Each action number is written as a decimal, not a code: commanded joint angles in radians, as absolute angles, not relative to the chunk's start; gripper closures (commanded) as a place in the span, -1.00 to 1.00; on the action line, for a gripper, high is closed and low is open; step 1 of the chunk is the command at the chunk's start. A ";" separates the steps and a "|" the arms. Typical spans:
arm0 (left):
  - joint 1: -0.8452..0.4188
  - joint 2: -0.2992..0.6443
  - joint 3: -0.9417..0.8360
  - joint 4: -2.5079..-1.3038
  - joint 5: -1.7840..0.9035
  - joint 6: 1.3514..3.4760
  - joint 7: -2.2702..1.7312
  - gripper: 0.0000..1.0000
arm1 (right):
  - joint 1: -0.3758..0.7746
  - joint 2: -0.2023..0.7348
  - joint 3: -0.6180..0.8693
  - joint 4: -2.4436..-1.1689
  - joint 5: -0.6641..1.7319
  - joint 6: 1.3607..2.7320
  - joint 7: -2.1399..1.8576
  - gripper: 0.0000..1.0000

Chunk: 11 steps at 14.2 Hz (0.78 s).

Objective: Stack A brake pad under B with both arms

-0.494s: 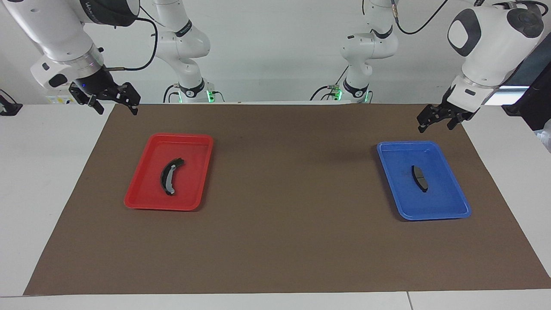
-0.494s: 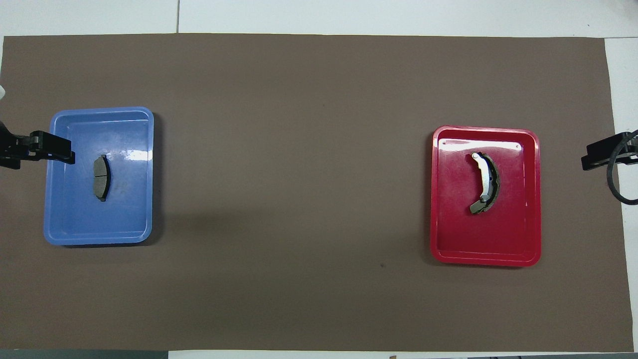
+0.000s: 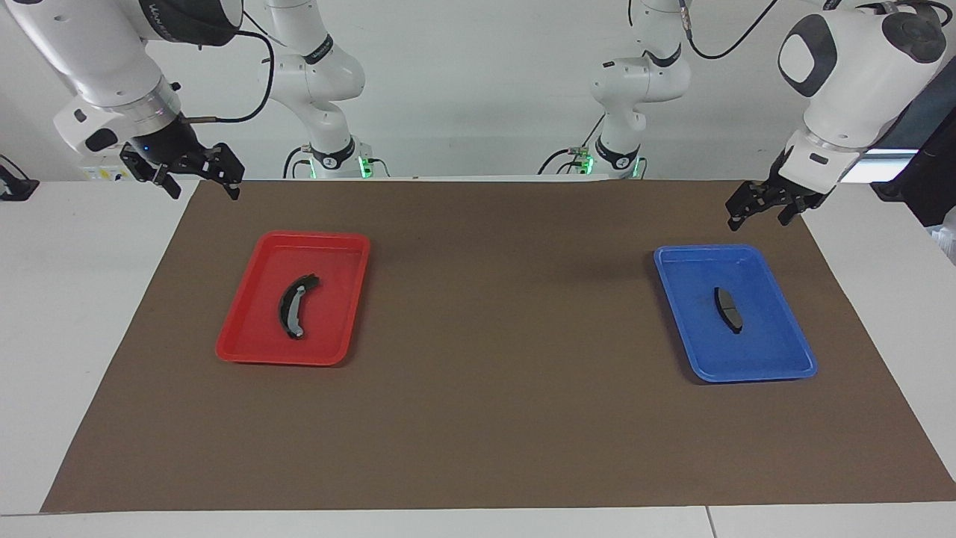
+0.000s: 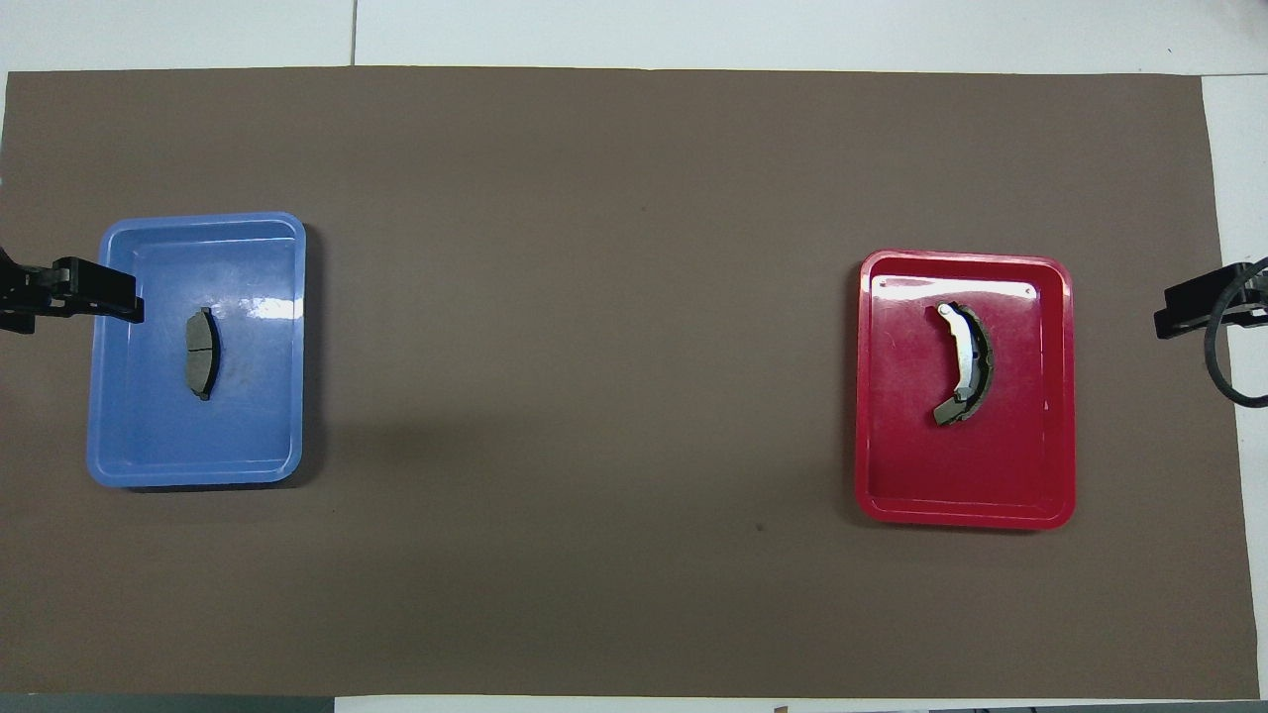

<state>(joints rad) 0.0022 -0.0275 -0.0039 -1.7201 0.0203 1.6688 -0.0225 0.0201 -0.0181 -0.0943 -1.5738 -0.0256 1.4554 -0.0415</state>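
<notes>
The A brake pad (image 3: 728,309), short and dark grey with a groove across it, lies in the blue tray (image 3: 747,373) toward the left arm's end; it also shows in the overhead view (image 4: 202,353). B (image 3: 293,306), the long curved black pad with a light grey strip, lies in the red tray (image 3: 314,237) toward the right arm's end; it also shows in the overhead view (image 4: 963,364). My left gripper (image 3: 758,217) hangs open and empty in the air by the blue tray's outer rim (image 4: 99,297). My right gripper (image 3: 202,179) hangs open and empty over the mat's edge, apart from the red tray.
A brown mat (image 3: 493,314) covers most of the white table. The two trays (image 4: 198,220) (image 4: 961,515) stand far apart on it, with bare mat between them. Both arm bases stand at the robots' edge of the table.
My left gripper has drawn back slightly from the blue tray toward the left arm's end of the table. The right gripper, the pads and the trays have not moved.
</notes>
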 commanded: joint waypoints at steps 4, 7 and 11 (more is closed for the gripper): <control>0.003 -0.054 -0.003 -1.746 0.025 1.683 -0.026 -1.00 | 0.015 -0.052 -0.089 -1.675 -0.025 1.612 -0.066 -0.99; 0.000 -0.055 -0.003 -1.747 0.025 1.678 -0.025 -1.00 | 0.034 -0.061 -0.087 -1.810 -0.017 1.768 -0.061 -0.99; 0.005 -0.054 -0.003 -1.749 0.025 1.695 -0.023 -1.00 | 0.058 -0.022 -0.087 -1.989 -0.014 1.990 -0.061 -0.99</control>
<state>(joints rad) 0.0029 -0.0278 -0.0042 -1.7201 0.0203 1.6721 -0.0225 0.0644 -0.0155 -0.0905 -1.8790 -0.0229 1.8829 -0.0416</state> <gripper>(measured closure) 0.000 0.004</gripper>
